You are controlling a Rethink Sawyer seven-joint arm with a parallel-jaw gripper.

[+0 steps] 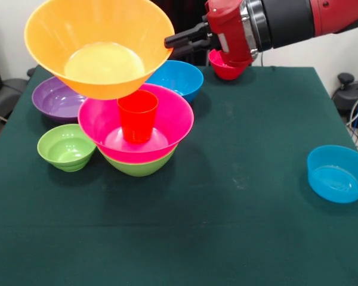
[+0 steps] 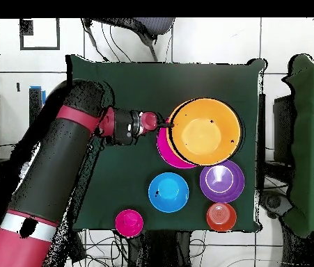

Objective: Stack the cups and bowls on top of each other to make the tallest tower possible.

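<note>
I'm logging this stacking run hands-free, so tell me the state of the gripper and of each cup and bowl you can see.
gripper: shut on the large orange bowl's rim
large orange bowl: held in the air above the stack
pink bowl: upright, nested in a green bowl
green bowl: upright on the table, lowest
orange cup: upright inside the pink bowl
small green bowl: upright, on the table, empty
purple bowl: upright, empty
</note>
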